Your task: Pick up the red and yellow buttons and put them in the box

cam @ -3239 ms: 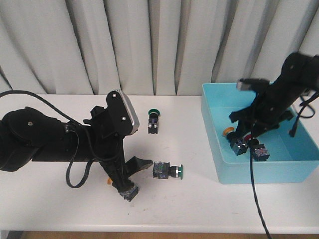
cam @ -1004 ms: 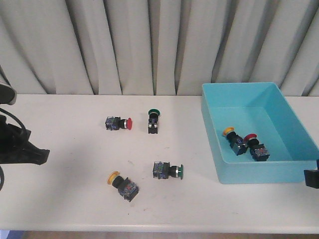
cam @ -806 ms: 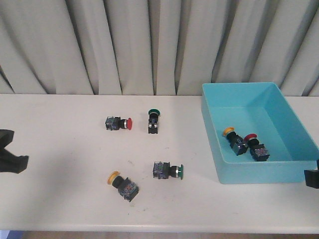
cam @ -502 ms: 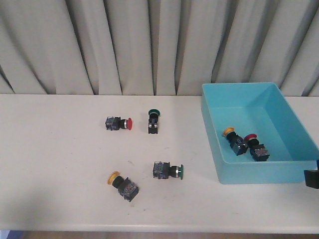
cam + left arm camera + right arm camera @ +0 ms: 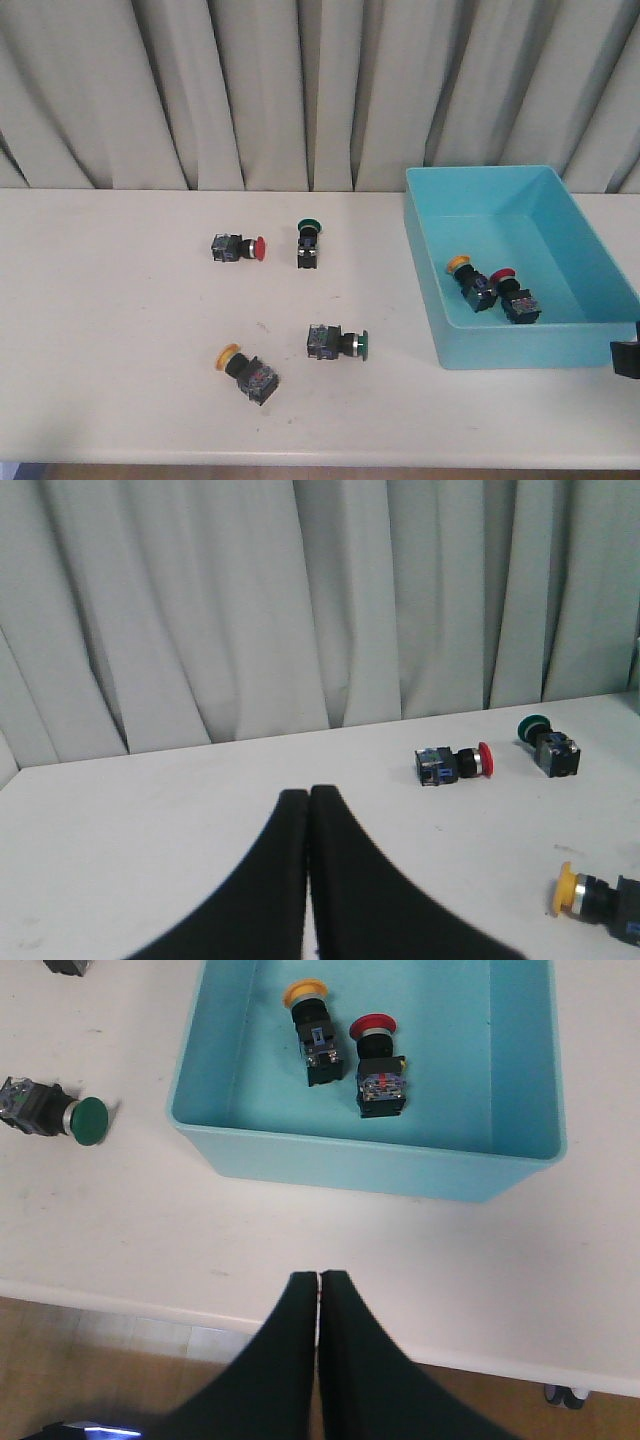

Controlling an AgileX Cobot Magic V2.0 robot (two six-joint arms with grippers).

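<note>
A red button (image 5: 240, 247) lies on its side on the white table, and it also shows in the left wrist view (image 5: 455, 765). A yellow button (image 5: 246, 371) lies near the table's front, partly cut off in the left wrist view (image 5: 598, 905). The turquoise box (image 5: 548, 345) at the right holds a yellow button (image 5: 470, 281) and a red button (image 5: 515, 297); the right wrist view shows the box (image 5: 350, 1165) with the yellow button (image 5: 312, 1030) and the red button (image 5: 378, 1068). My left gripper (image 5: 308, 794) is shut and empty, out of the front view. My right gripper (image 5: 318, 1276) is shut and empty, above the table's front edge.
Two green-capped buttons lie on the table: one on its side at the back (image 5: 308, 243), one on its side (image 5: 338, 343) left of the box, which also shows in the right wrist view (image 5: 55, 1112). Grey curtains hang behind. A black arm part (image 5: 628, 356) shows at the right edge.
Both arms have pulled back out of the front view, the left one to the left and the right one to the lower right. The buttons have not moved in the last second.
</note>
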